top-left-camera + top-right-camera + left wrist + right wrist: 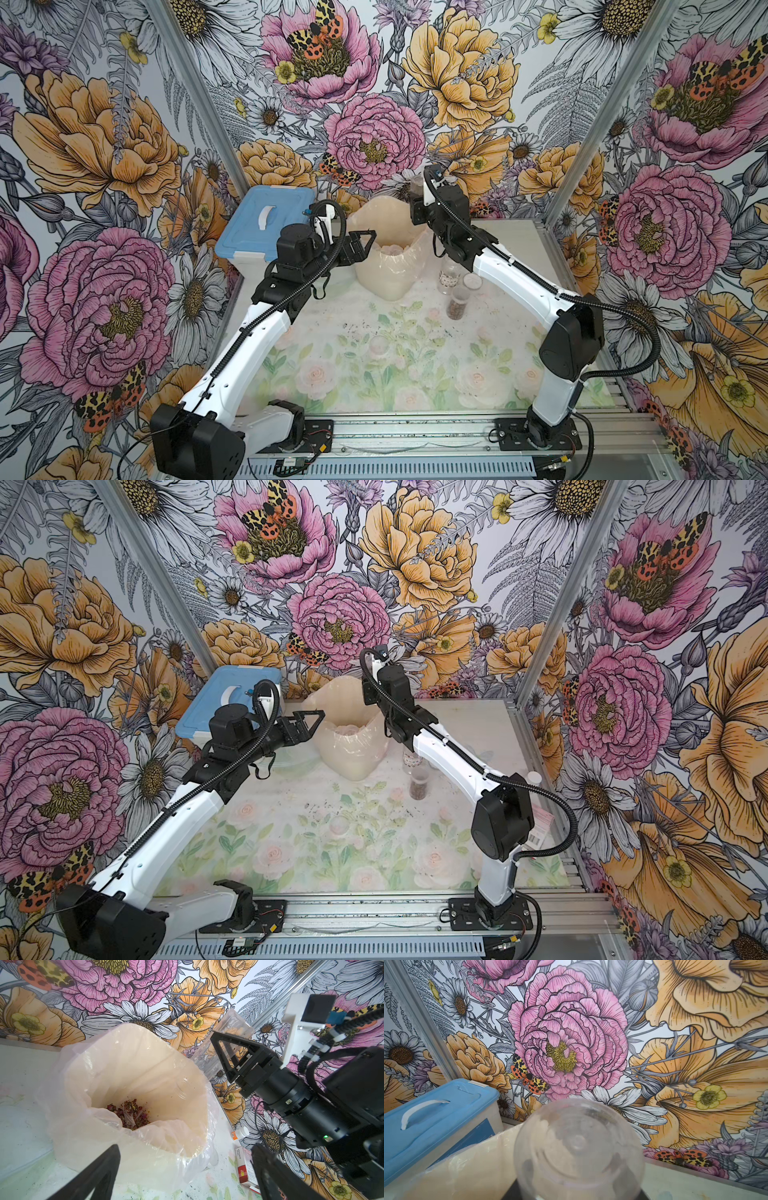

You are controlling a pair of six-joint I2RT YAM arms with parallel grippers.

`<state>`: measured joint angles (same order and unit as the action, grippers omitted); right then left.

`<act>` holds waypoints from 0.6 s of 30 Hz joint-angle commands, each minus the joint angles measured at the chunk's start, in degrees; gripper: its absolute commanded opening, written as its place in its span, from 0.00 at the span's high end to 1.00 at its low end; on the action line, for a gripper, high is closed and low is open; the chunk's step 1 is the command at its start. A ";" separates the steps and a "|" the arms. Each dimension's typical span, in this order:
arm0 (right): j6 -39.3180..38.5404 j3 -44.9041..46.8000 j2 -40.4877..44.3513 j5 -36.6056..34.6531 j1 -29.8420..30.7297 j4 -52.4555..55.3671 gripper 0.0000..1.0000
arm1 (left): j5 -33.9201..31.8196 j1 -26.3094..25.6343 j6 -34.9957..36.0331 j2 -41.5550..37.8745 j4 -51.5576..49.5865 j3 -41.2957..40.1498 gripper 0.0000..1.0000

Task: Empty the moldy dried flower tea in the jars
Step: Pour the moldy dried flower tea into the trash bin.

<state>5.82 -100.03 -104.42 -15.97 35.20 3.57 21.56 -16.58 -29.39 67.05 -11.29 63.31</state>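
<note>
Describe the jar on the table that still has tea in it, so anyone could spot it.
Find the cream lined bin at the back. Just right of it stand a tall labelled jar, a flat round lid and, nearest the front, the tea jar. It alone of the three shows brown tea.

A clear jar (579,1147) looms close before a bagged bin (467,1163) and blue-lidded box (436,1109).

Bold floral walls (374,124), pastel rose tabletop (374,374)
</note>
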 commanded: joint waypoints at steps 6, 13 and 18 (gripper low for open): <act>6.01 -2.94 0.25 1.81 0.72 0.12 0.85 | -1.14 0.63 0.31 -0.69 1.73 -0.47 0.01; -5.92 -5.54 -2.15 -3.93 5.12 0.56 0.84 | -1.01 0.67 0.11 -0.45 2.03 -0.38 0.01; 14.81 -5.51 -0.29 8.13 -1.81 1.43 0.92 | -1.08 0.69 0.13 -0.71 1.95 -0.52 0.01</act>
<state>10.74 -103.57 -105.25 -13.54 37.82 4.62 21.56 -16.58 -29.58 67.05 -10.41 63.31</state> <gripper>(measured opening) 0.509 0.986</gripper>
